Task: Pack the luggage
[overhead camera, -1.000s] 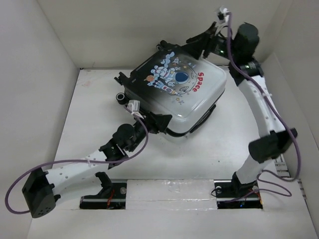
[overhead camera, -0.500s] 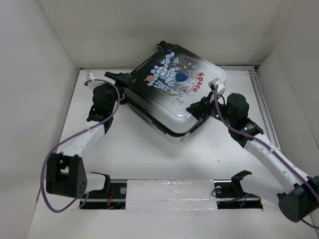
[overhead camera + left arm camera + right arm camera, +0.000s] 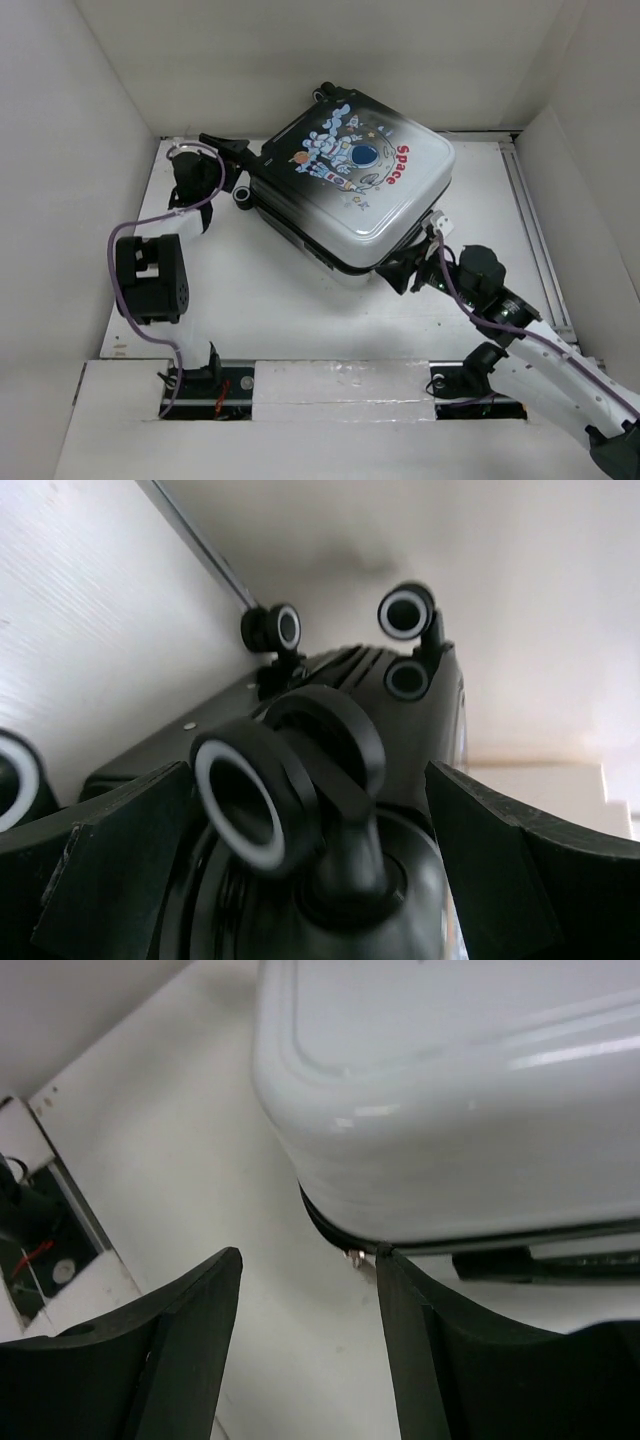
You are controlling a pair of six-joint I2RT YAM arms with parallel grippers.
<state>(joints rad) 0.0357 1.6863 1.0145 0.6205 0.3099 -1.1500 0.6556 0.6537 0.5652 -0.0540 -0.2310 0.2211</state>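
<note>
At the far middle of the white table [image 3: 250, 300], the small hard-shell wheeled suitcase [image 3: 350, 190] lay flat. Its white-to-black lid, printed with a cartoon astronaut and a red "Space", was down on its base, and its wheels pointed left. The left gripper [image 3: 308, 780] sat spread wide at that wheel end, with one black-and-white caster [image 3: 245, 805] between its fingers but not pinched.

At the near corner, the right gripper [image 3: 310, 1260] hung with fingers parted on nothing. A small metal zip tab [image 3: 355, 1256] sat just beside one fingertip on the dark seam [image 3: 330, 1225].

The zip looked like the job here. To do it well, the right gripper had to centre that tab between its fingers before pinching, then pull along the seam, never away from it, and slow down round the curve. The left gripper needed to brace the wheel end, or the case could swivel on the smooth table. How far the zip had run elsewhere couldn't be told.
</note>
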